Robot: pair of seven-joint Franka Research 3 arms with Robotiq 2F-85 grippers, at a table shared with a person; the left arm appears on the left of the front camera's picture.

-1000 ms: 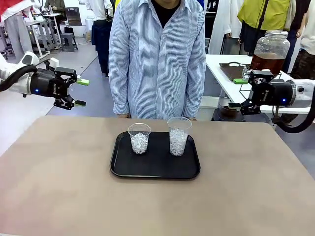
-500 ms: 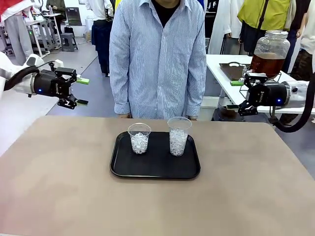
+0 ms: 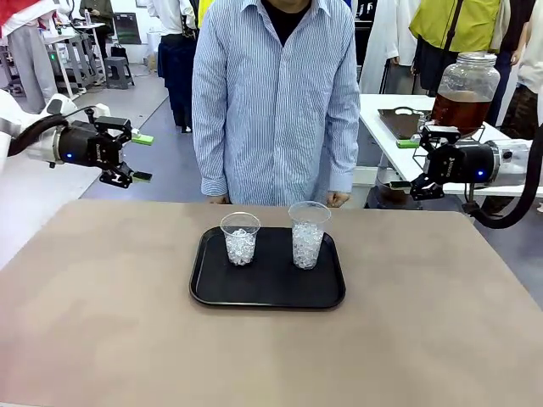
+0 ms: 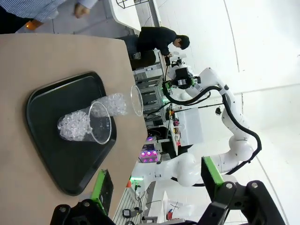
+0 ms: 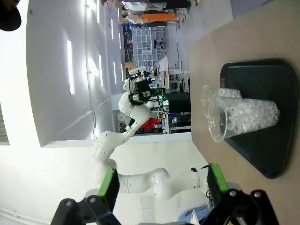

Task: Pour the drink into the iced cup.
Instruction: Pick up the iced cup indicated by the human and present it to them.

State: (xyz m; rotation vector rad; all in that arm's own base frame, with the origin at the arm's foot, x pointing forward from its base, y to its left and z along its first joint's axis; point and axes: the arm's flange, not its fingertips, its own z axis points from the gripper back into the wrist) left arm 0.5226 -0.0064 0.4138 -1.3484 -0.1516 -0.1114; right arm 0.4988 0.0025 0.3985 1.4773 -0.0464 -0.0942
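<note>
Tan table fills the near scene, with a black tray at its middle and a person standing at the far edge, arms down.

By my judgement the task has not begun. Two clear cups stand upright on the tray, a shorter cup on the left and a taller cup on the right, just beside each other but apart; both hold ice and no liquid, and which one is meant I cannot tell. All the pouring is left to do.

The left gripper hangs above the table's far left corner, jaws spread wide and empty; the right gripper hangs off the far right corner, likewise wide and empty; both are well apart from the tray.

The drink appears to be the translucent amber-brown liquid filling the lower part of a large glass jar; it stands on a white table at the far right, beyond the right gripper and well apart from the cups.
</note>
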